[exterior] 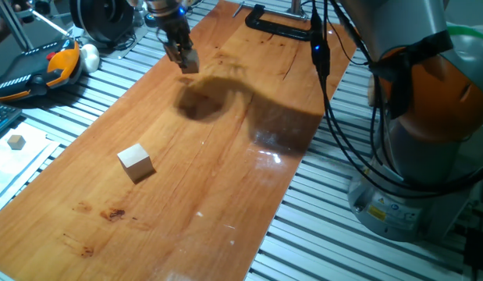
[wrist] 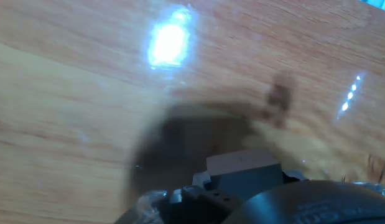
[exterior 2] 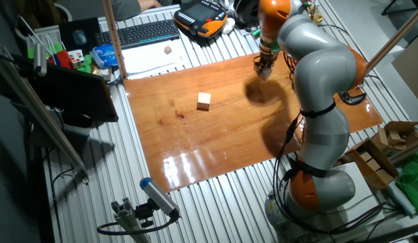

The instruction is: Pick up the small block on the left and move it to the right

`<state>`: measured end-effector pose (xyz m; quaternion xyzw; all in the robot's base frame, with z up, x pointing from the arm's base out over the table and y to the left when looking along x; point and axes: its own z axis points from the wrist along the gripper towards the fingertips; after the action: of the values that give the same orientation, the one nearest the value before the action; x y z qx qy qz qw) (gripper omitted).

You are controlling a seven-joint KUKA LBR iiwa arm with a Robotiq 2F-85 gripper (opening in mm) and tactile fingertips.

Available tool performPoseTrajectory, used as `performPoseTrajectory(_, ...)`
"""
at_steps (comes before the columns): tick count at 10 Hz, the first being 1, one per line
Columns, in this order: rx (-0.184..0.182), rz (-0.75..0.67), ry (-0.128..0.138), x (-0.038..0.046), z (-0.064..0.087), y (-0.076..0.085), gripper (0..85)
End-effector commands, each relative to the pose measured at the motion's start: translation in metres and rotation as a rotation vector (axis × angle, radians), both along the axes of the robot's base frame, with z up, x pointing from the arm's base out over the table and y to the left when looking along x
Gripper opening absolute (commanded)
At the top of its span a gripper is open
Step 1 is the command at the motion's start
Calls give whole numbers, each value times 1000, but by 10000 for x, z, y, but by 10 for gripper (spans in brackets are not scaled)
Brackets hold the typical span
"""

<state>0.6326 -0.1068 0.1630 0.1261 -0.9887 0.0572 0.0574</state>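
My gripper [exterior: 185,61] hangs above the far part of the wooden board [exterior: 225,179] and casts a dark shadow on it. Its fingers are shut on the small block [exterior: 190,62], a pale tan piece at the fingertips, held off the surface. In the other fixed view the gripper [exterior 2: 263,70] is over the board's far edge. In the hand view the small block [wrist: 242,167] shows as a shadowed box at the bottom, with blurred board below it.
The larger pale wooden cube [exterior: 136,162] rests on the board, also in the other fixed view [exterior 2: 204,100]. A tiny tan cube [exterior: 17,141] lies on white paper off the board. A black clamp [exterior: 276,23] grips the far edge. The robot base [exterior: 428,117] stands at the right.
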Motion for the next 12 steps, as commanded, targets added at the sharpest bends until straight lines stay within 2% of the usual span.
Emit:
performPoseTrajectory(1, 6, -36, 4, -16, 64, 191, 397)
performPoseTrajectory(2, 31, -69, -3, -29, 71, 206, 367)
performPoseTrajectory(3, 49, -94, 1, -26, 67, 203, 333)
performPoseTrajectory(4, 51, -97, -5, -28, 70, 199, 330)
performPoseTrajectory(7, 5, -89, -20, -31, 91, 180, 313)
performPoseTrajectory(8, -6, -55, -29, -31, 91, 180, 240)
performPoseTrajectory(9, 7, -29, -32, -31, 91, 180, 143)
performPoseTrajectory(10, 42, 16, -6, -31, 91, 180, 23)
performPoseTrajectory(11, 53, 30, 14, -31, 91, 180, 7)
performPoseTrajectory(12, 31, 51, 7, -31, 91, 180, 7)
